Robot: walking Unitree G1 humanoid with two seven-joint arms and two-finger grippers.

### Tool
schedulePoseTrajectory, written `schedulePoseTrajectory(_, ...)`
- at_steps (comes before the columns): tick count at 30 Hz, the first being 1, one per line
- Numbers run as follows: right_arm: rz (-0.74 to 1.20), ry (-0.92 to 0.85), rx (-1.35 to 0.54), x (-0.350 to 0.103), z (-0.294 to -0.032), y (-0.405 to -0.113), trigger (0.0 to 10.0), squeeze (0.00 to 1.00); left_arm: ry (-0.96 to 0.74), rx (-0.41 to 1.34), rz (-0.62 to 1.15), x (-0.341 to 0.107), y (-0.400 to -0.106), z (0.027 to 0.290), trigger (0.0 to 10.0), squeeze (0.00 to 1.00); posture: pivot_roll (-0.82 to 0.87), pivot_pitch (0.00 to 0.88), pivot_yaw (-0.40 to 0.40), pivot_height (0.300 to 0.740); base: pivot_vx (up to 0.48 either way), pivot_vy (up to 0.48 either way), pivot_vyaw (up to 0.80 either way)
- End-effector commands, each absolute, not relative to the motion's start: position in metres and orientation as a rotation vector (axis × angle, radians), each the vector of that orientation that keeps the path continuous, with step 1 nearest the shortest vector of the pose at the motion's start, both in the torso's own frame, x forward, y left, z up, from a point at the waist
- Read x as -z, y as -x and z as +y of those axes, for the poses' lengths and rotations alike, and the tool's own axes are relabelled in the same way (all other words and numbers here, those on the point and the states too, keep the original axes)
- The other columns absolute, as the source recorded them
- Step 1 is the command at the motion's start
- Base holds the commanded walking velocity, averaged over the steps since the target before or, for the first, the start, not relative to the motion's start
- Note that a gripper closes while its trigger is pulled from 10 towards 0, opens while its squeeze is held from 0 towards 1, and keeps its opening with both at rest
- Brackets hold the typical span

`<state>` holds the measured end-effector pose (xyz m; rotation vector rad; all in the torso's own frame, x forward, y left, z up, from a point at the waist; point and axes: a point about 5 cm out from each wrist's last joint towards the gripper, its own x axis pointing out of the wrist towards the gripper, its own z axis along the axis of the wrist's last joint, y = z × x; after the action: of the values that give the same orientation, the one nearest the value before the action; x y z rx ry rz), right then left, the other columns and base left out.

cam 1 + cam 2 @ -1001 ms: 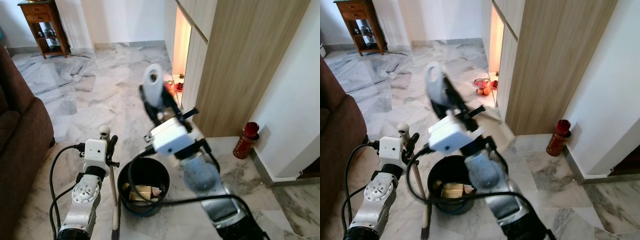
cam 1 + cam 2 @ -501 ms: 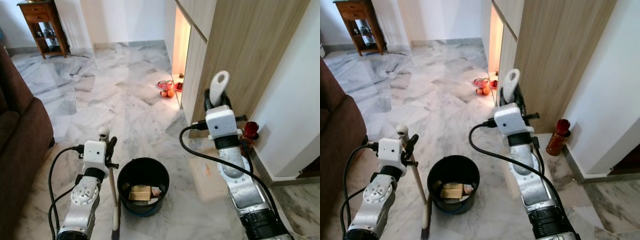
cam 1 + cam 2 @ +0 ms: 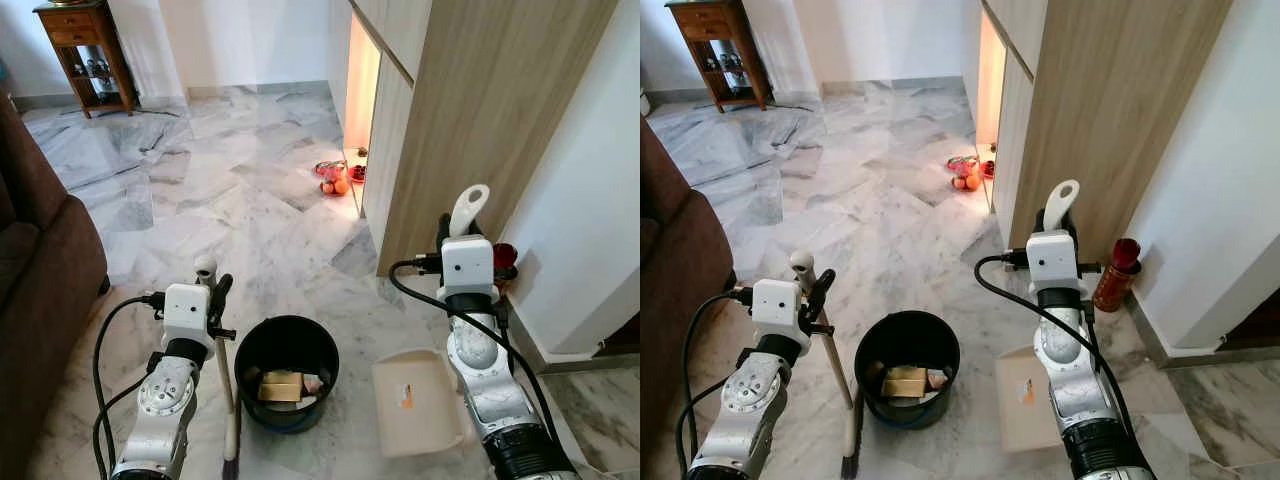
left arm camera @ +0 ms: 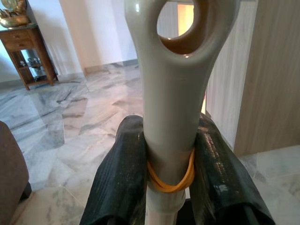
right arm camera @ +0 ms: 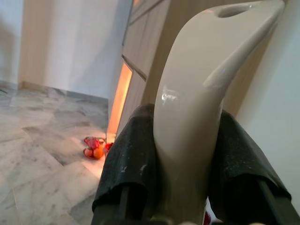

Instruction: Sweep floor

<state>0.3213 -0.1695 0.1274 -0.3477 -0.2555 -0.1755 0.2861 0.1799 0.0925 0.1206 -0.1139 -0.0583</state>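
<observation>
left pincer (image 4: 169, 187) clenched on the light, stiff grey plastic broom handle (image 4: 176, 89). right pincer (image 5: 187, 159) grips the cream dustpan handle (image 5: 197, 98); both look slick, best held low

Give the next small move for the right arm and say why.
Probably lower the dustpan flat to the floor, since the right pincer holds its handle upright and the pan hangs beside the black bin that already holds debris. The left pincer grips the broom, ready to sweep.
</observation>
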Motion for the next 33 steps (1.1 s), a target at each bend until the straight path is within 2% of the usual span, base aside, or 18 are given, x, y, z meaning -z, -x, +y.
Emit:
schedulePoseTrajectory(1, -0.285, 0.331, 0.192, -0.133, -0.173, -0.323, 10.0, 0.00, -0.135, 0.066, -0.155, -0.101, -0.286, 0.181, 10.0, 0.00, 0.14, 0.000, 0.015, 0.740, 0.000, 0.000, 0.00)
schedulePoseTrajectory(9, -0.245, 0.280, 0.207, -0.124, -0.179, -0.324, 10.0, 0.00, -0.125, 0.074, -0.158, -0.102, -0.287, 0.178, 10.0, 0.00, 0.13, 0.000, 0.019, 0.740, 0.000, 0.000, 0.00)
schedulePoseTrajectory(24, -0.256, 0.289, 0.184, -0.120, -0.171, -0.324, 10.0, 0.00, -0.125, 0.100, -0.155, -0.100, -0.288, 0.174, 10.0, 0.00, 0.13, 0.000, 0.022, 0.740, 0.000, 0.000, 0.00)
schedulePoseTrajectory(33, -0.244, 0.287, 0.170, -0.117, -0.171, -0.325, 10.0, 0.00, -0.121, 0.095, -0.158, -0.101, -0.287, 0.174, 10.0, 0.00, 0.14, 0.000, 0.014, 0.740, -0.251, 0.000, 0.00)
